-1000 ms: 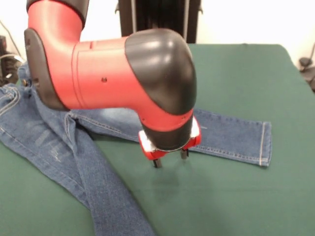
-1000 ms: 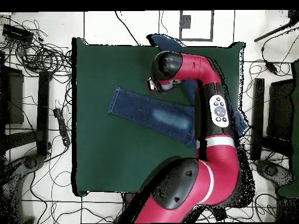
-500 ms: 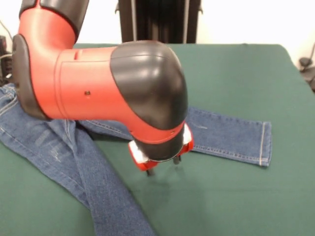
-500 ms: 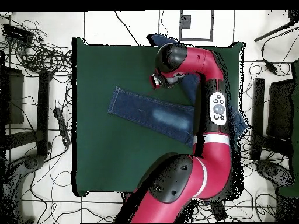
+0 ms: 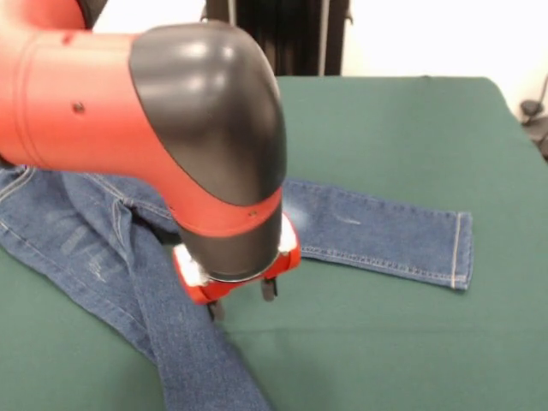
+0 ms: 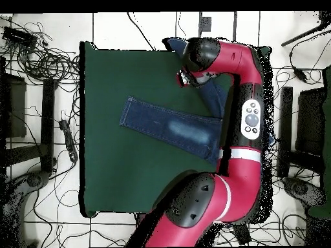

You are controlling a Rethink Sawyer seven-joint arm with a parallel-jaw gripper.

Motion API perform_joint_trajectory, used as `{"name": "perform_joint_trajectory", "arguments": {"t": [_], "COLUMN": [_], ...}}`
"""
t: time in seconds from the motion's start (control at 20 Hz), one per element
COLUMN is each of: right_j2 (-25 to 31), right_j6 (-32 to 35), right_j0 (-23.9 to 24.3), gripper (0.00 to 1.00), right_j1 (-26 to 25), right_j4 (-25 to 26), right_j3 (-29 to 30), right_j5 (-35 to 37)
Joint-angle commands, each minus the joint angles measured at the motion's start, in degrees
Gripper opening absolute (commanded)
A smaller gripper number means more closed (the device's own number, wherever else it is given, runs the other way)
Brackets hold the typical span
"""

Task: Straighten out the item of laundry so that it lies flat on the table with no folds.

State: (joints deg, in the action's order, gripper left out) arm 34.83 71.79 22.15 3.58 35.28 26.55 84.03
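Since the earlier frames the red and black arm [image 5: 145,128] had swung sideways across the table [image 5: 411,342]. In the front view its gripper [image 5: 241,300] had gone from the bare green cloth, just in front of the outstretched trouser leg, to the edge of the other leg. In the overhead view the wrist [image 6: 197,58] had likewise shifted along the table's far edge toward the corner, away from the cuff end of the flat leg. The jeans themselves [image 6: 168,126] lay as before; neither leg had shifted.

The gripper's two dark fingertips [image 5: 269,289] stood apart with nothing between them, so the gripper was spread and empty. One tip hung over green cloth right beside the lower seam of the outstretched leg, and the other sat at the edge of the second leg, which ran away from the crotch toward the front view's bottom edge. Whether either tip actually touched the denim could not be told.

Relative to the gripper, one leg of the jeans stretched flat along the table, ending in a hemmed cuff [image 5: 461,250] well apart from the fingers. The waist and seat lay bunched on the opposite side, behind the arm, with the waist at the table's edge.
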Motion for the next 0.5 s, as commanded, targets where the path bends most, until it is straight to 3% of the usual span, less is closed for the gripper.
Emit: {"name": "perform_joint_trajectory", "arguments": {"t": [0.05,0.5], "right_j2": [2.64,3.52], "right_j6": [-13.91,-16.42], "right_j0": [-2.78,-2.66], "gripper": [1.00,1.00], "right_j1": [1.38,-0.73], "right_j4": [3.02,3.56], "right_j3": [-2.36,-3.67], "right_j5": [6.83,3.57]}}
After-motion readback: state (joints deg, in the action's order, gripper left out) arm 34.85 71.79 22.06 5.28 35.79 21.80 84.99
